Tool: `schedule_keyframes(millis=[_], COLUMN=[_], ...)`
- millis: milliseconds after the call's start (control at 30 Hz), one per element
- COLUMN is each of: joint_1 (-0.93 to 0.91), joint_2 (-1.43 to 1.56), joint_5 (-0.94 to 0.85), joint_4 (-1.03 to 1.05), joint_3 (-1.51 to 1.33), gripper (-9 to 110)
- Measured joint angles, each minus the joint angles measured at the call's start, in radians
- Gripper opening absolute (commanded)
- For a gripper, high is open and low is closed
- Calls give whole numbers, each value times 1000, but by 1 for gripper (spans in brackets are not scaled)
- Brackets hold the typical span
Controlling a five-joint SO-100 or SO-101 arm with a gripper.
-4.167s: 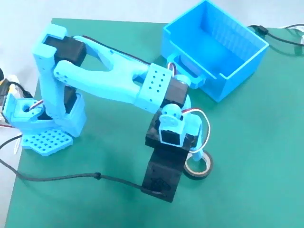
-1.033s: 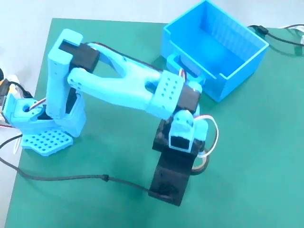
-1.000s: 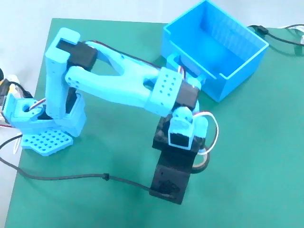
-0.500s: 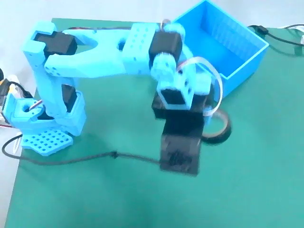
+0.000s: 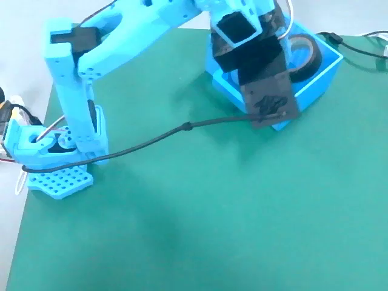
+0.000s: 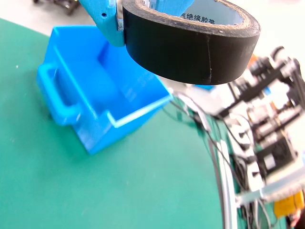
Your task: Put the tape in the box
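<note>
The tape, a black roll with a whitish core, hangs in the air over the right part of the box, a bright blue bin at the top of the fixed view. My gripper is shut on the roll's wall; the black camera block hides most of the fingers there. In the wrist view the tape fills the top, pinched by the gripper with one blue finger on its outer side. The box lies below and to the left, its handle loop facing the camera.
A black cable runs from the wrist camera across the green mat to the arm's base at the left. More cables lie beside the box. Wires and electronics crowd the mat's right edge in the wrist view.
The arm has risen from the mat and swung up toward the box, carrying the tape from the mat's middle to above the bin.
</note>
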State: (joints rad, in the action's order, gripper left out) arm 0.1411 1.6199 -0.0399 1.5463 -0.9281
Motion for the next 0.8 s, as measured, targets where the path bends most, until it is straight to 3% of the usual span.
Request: schedule_keyframes(millis=[400,800], joint_1=[253,339], joint_2=[-242,-370], joint_5=[37,38], joint_4=[-64,-137], joint_3=[77,77], gripper=[0,0])
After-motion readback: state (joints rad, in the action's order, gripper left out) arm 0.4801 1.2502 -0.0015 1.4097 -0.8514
